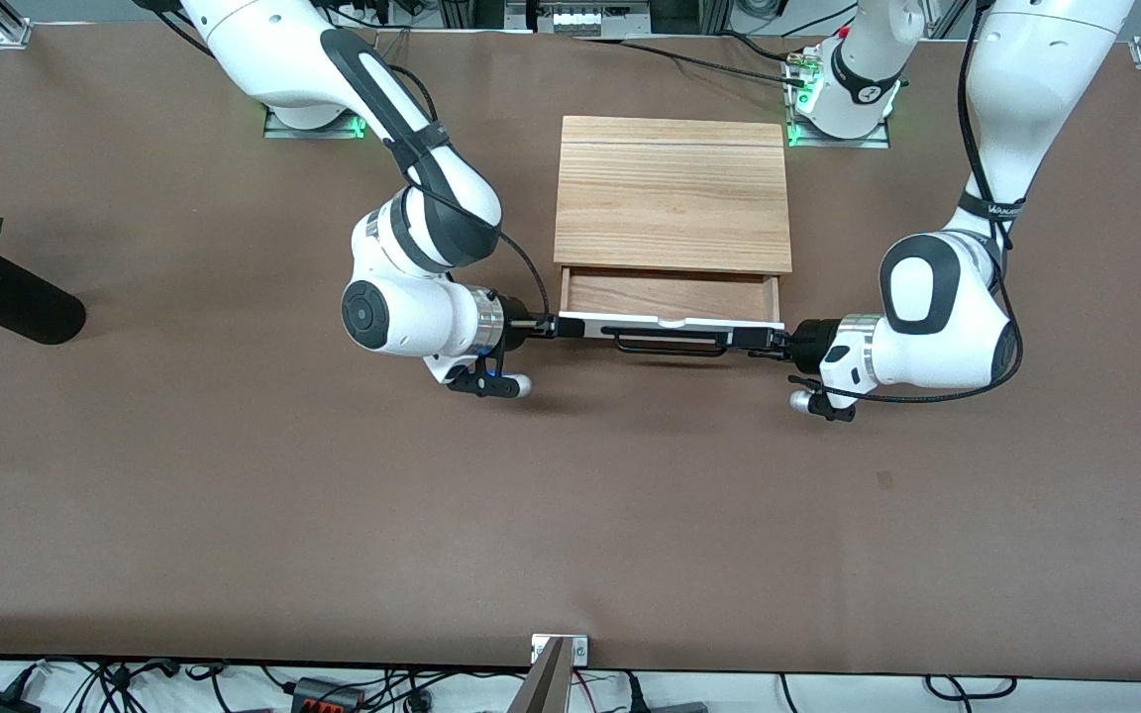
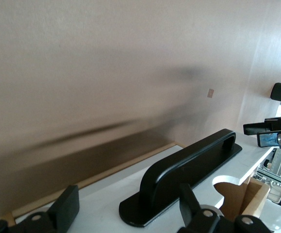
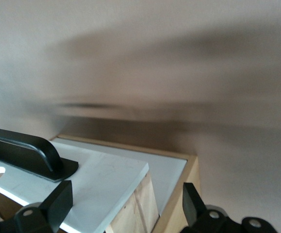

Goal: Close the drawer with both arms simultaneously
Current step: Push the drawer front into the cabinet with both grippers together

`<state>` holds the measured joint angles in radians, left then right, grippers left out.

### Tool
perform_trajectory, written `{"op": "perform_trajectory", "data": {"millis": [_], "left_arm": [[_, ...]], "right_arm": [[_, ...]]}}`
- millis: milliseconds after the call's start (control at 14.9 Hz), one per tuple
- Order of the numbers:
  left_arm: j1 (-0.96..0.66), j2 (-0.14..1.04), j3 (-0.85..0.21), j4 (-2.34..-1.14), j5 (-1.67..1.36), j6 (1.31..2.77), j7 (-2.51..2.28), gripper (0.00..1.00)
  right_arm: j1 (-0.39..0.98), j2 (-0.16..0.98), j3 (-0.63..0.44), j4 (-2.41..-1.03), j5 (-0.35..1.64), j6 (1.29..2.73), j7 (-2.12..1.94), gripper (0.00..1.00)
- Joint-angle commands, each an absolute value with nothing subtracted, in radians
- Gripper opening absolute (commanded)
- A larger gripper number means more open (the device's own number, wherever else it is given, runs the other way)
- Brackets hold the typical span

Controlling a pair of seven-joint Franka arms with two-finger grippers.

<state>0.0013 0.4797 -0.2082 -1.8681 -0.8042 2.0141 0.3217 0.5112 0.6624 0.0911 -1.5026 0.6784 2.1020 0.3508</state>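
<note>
The drawer [image 1: 670,295] stands partly open from the light-wood cabinet [image 1: 672,193], with its light wooden inside showing. Its white front panel [image 1: 590,321] carries a long black bar handle [image 1: 670,343]. My right gripper [image 1: 565,325] is open at the panel's end toward the right arm. In the right wrist view its fingers [image 3: 57,199] spread wide over the panel's corner [image 3: 96,174]. My left gripper [image 1: 765,339] is open at the panel's other end. In the left wrist view its fingers [image 2: 65,208] straddle the panel [image 2: 96,199] by the handle's foot [image 2: 189,167].
A black vase [image 1: 11,302] with a red flower lies at the right arm's end of the table. The brown table [image 1: 570,515] stretches wide nearer the front camera. The right arm's gripper [image 2: 271,132] shows farther off in the left wrist view.
</note>
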Motion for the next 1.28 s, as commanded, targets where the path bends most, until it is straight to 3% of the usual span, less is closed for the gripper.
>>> {"op": "perform_trajectory", "data": {"millis": [0,470,1208], "left_arm": [[0.015,0.445,-0.216,-1.920,-0.825,2.003,0.316,0.90],[0.034,0.433,-0.215,-1.959,-0.825,1.833,0.316,0.88],[0.029,0.387,-0.215,-2.040,-0.825,1.807,0.314,0.88]], "right_arm": [[0.515,0.667,0.101,-1.489,0.698,2.042,0.333,1.00],[0.529,0.675,0.120,-1.491,0.700,2.017,0.330,1.00],[0.561,0.684,0.120,-1.494,0.690,1.927,0.325,1.00]]}}
